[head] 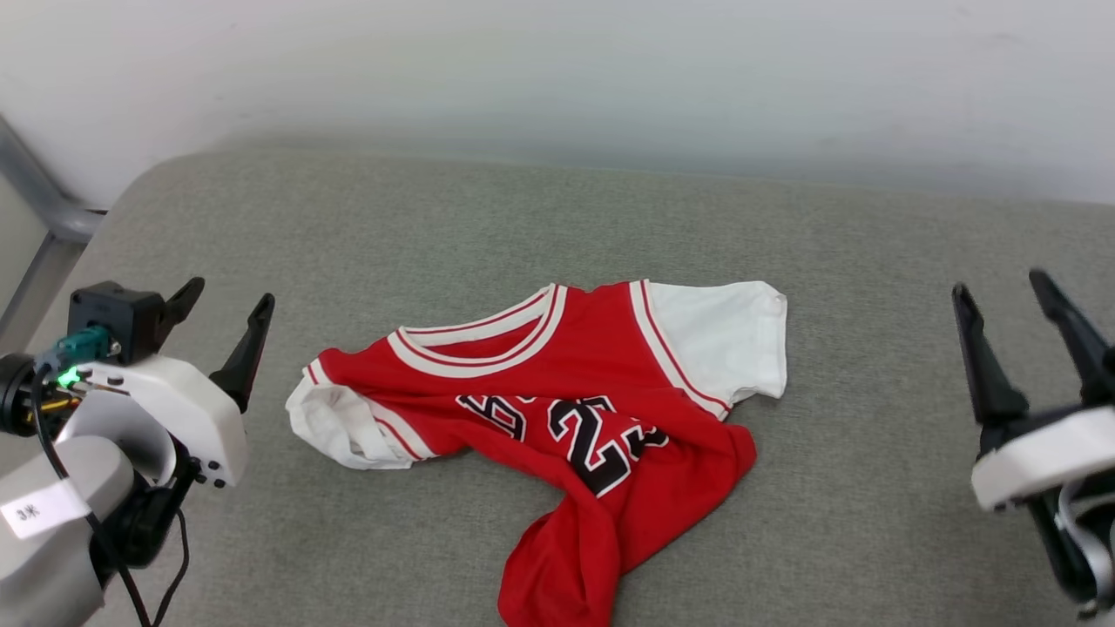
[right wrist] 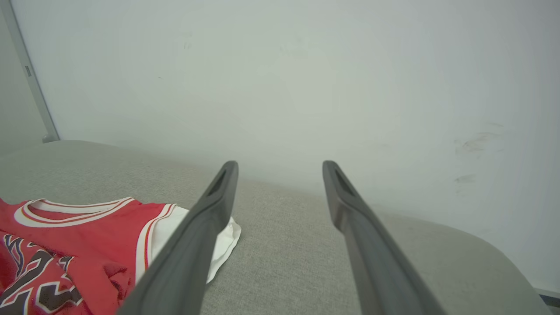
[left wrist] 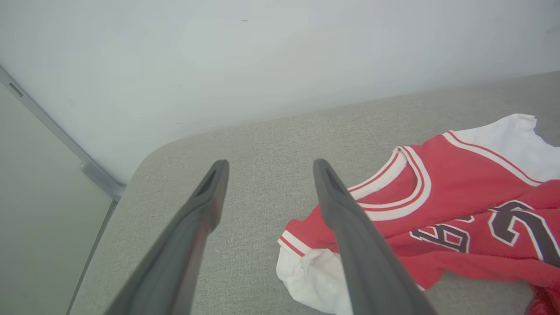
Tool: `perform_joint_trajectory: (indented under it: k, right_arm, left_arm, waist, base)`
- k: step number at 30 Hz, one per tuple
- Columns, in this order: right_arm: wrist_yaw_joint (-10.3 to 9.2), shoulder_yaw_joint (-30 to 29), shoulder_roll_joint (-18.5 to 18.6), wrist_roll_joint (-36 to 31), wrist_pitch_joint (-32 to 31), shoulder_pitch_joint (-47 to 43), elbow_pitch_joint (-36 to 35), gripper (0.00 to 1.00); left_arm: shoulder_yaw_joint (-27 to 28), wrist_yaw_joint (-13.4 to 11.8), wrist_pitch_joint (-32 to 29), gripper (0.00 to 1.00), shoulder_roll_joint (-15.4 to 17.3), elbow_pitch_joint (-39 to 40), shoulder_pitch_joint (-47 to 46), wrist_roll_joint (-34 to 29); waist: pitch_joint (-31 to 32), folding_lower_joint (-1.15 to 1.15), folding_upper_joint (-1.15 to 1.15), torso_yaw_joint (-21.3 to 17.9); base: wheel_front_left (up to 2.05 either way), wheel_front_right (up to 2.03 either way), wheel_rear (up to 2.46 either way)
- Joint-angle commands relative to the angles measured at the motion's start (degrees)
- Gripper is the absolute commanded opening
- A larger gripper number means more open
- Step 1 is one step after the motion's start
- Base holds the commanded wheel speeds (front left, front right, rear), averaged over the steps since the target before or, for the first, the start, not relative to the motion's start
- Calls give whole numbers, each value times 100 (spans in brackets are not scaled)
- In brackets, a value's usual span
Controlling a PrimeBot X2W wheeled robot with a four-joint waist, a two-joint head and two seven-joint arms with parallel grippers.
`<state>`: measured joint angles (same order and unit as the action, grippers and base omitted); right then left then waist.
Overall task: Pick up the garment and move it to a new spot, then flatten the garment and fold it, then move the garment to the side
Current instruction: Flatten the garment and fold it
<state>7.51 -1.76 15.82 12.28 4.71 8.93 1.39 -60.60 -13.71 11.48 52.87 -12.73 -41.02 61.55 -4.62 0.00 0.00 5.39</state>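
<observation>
Head view: garment (head: 557, 409) lies crumpled on cushion (head: 435, 218), open room either side, wall (head: 557, 70) behind; left gripper (head: 231, 292), right gripper (head: 997, 285) flank it, jaws spread, empty.

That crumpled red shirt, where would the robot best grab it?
Likely by its two white sleeves, one per gripper. The garment lies crumpled, a sleeve sticking out toward each side: the open left gripper could come from the left onto the bunched sleeve, the open right gripper from the right onto the flat sleeve.

It looked like a bare test lab: a grey fabric pad (head: 435, 218) met a plain white wall (head: 557, 70) at 12 o'clock, a metal rail (head: 43, 209) at 10 o'clock.
</observation>
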Motion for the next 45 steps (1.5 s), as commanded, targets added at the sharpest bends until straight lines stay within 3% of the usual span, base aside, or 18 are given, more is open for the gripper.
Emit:
perform_joint_trajectory:
  k: [1, 5, 11, 17, 26, 34, 40, 41, 42, 43, 45]
  right_arm:
    - [-4, 107, 133, 131, -144, 254, 17, 100]
    - [-4, 649, 637, 546, -770, 943, 209, 100]
    - [-5, 1764, 1480, 1132, -1946, 2005, 632, 100]
    - [-6, 2861, 2102, 1890, -3430, 2980, 1285, 100]
    - [-5, 4084, 2542, 2484, -5123, 4138, 2025, 100]
    - [-5, 4756, 2462, 2725, -5589, 4583, 2589, 100]
    - [-4, 5350, 2552, 2914, -5701, 4399, 2889, 100]
    - [-4, 5420, 2566, 2937, -5653, 4406, 2894, 95]
    - [-4, 5471, 2582, 2958, -5563, 4440, 2892, 44]
    - [-5, 5492, 2585, 2997, -5471, 4489, 2904, 0]
    - [-7, 5473, 2557, 3046, -5212, 4612, 2921, 0]
  left_arm:
    - [95, -108, 153, 100, -59, 20, 158, 6]
    - [480, -454, 360, 100, -240, 74, 479, -194]
    - [1968, -965, 368, 100, -862, 550, 1201, -1373]
    - [3353, -1068, 370, 100, -1673, 967, 2146, -2640]
    - [4690, -567, 371, 100, -3017, 1409, 2999, -4151]
    - [5372, 153, 372, 100, -3959, 1335, 3018, -4818]
    - [5766, 572, 372, 100, -4378, 1253, 2916, -5205]
    - [5830, 622, 372, 100, -4416, 1234, 2905, -5271]
    - [5883, 667, 372, 100, -4456, 1219, 2901, -5323]
    - [5941, 705, 372, 100, -4494, 1205, 2902, -5367]
    - [6059, 787, 372, 100, -4532, 1171, 2924, -5461]
  waist:
    - [-38, 0, 0, 87]
    - [-133, 0, 0, 284]
    - [-394, 0, 0, 650]
    - [-711, 0, 0, 963]
    - [-1285, 0, 0, 1342]
    - [-1737, 0, 0, 1549]
    - [-1888, 0, 0, 1583]
    - [-1895, 0, 0, 1571]
    - [-1897, 0, 0, 1551]
    - [-1882, 0, 0, 1526]
    - [-1822, 0, 0, 1463]
  base:
    - [0, 0, 0]
    - [0, 0, 0]
    - [0, 0, 0]
    - [0, 0, 0]
    - [0, 0, 0]
    - [0, 0, 0]
    - [0, 0, 0]
    - [0, 0, 0]
    - [0, 0, 0]
    - [0, 0, 0]
    - [0, 0, 0]
